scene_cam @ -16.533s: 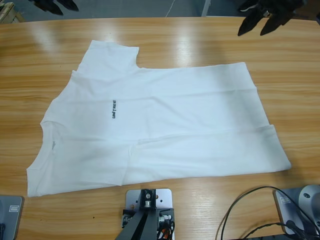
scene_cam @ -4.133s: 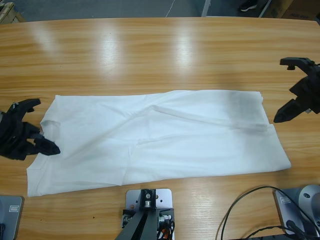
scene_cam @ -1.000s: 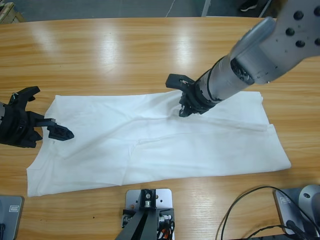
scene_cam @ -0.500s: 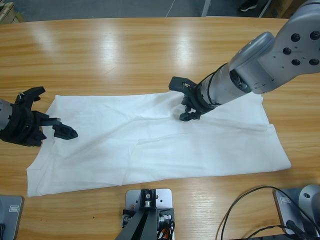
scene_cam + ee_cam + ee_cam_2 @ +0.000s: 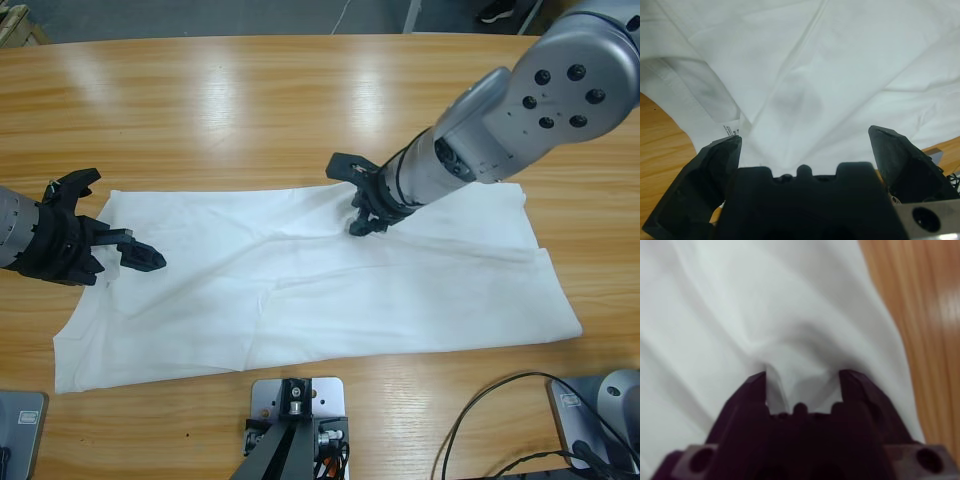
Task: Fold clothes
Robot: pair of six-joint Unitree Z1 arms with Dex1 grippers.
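**Risk check: shirt half-folded, both grippers at the cloth**

The T-shirt (image 5: 330, 280) lies on the wooden table (image 5: 300, 90), already folded lengthwise into a long white band running left to right. We see the collar end at the left and the hem end at the right.

The right gripper (image 5: 358, 205) presses into the far folded edge near the middle. In the right wrist view its jaws stand partly apart with a ridge of cloth bunched between them; we judge the pinch not yet closed.

The left gripper (image 5: 105, 235) hovers over the collar end with jaws wide apart, holding nothing.

Likely faults from here:
- The right jaws may catch only the top layer, so a lift would undo the fold
- The left gripper may close late or off the edge, leaving one end dragging and skewing the next fold
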